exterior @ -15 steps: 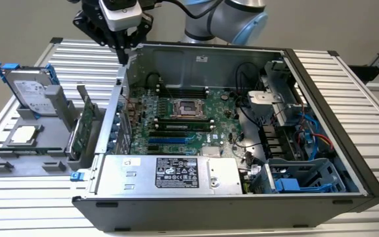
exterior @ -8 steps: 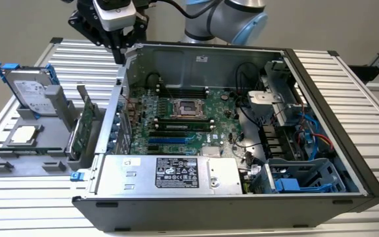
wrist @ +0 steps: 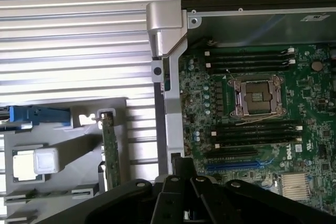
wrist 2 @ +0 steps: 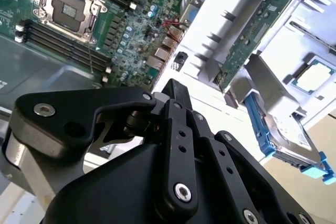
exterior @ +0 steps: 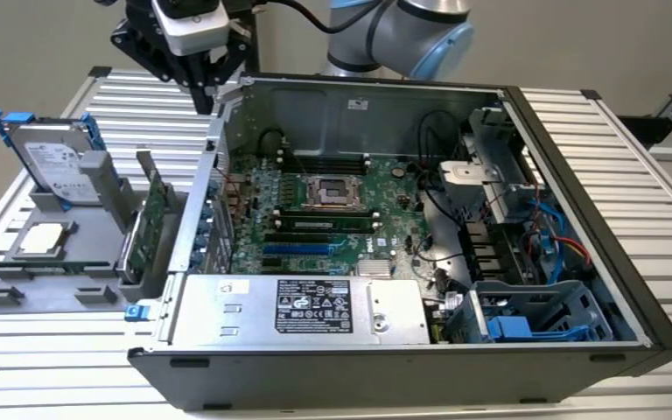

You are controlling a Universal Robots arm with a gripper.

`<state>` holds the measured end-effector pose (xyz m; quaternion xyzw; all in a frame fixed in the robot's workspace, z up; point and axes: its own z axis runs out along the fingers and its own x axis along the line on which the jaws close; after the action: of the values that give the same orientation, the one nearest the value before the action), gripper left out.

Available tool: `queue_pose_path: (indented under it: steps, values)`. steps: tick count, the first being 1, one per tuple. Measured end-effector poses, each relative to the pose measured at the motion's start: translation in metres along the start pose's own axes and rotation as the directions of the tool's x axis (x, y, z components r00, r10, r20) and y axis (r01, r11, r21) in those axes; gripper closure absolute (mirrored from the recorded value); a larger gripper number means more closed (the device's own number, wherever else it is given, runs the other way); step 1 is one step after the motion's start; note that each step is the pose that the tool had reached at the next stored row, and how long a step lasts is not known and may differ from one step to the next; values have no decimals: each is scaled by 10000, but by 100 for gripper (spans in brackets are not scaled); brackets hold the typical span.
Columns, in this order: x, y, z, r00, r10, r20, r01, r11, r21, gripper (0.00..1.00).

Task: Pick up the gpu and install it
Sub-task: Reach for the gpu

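Exterior view: gripper (exterior: 206, 105) hovering upper left, fingers together, empty; gpu (exterior: 153, 214) standing mid-left in grey holder (exterior: 91, 262); descending closed likely risking knocking card.

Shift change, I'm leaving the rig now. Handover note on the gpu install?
Gripper: shut, empty, hanging over the far corner of the open case on the exterior view's left.
gpu: standing on edge in the gray holder beside the case, apart from the gripper.
Done: nothing that shows.
Left: the pick and the install.
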<state>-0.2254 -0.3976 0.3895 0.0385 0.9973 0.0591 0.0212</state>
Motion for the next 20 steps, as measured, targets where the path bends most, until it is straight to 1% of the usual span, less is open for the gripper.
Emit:
queue_pose_path:
  steps: [13,20]
  values:
    - [165,-92,-17,10000,0,0,0,10000,0,100]
    - [251,-157,-28,10000,-1,0,1,10000,0,100]
